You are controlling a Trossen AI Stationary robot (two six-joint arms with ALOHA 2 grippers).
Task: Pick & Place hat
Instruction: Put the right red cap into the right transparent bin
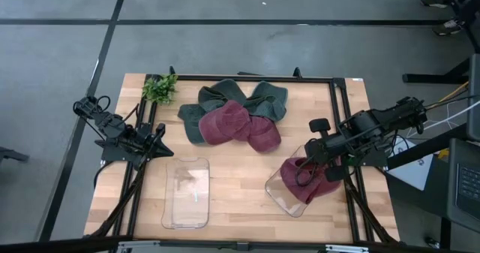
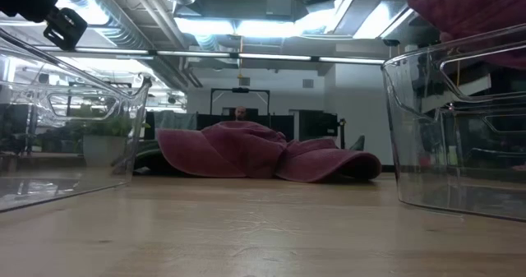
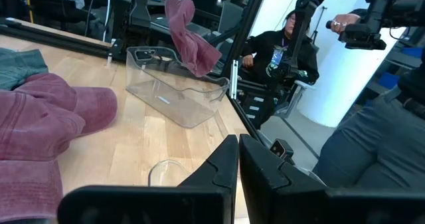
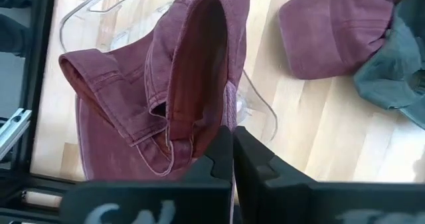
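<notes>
The right gripper (image 1: pixel 319 159) is pinched shut on a soft dark red cloth hat (image 1: pixel 309 179) and holds it over the clear plastic bin (image 1: pixel 279 191) at about 4 o'clock on the wooden table (image 1: pixel 240 200). This looks like the putting-in step. Next the hat should go lower, then the claw should let go. The bin sits close to the table's black frame rail, so there is little room on that side. The left gripper (image 1: pixel 161 146) waits, closed and empty, at 9 o'clock beside another clear bin (image 1: pixel 186 194). More red and green hats (image 1: pixel 236 118) lie at 12 o'clock.
</notes>
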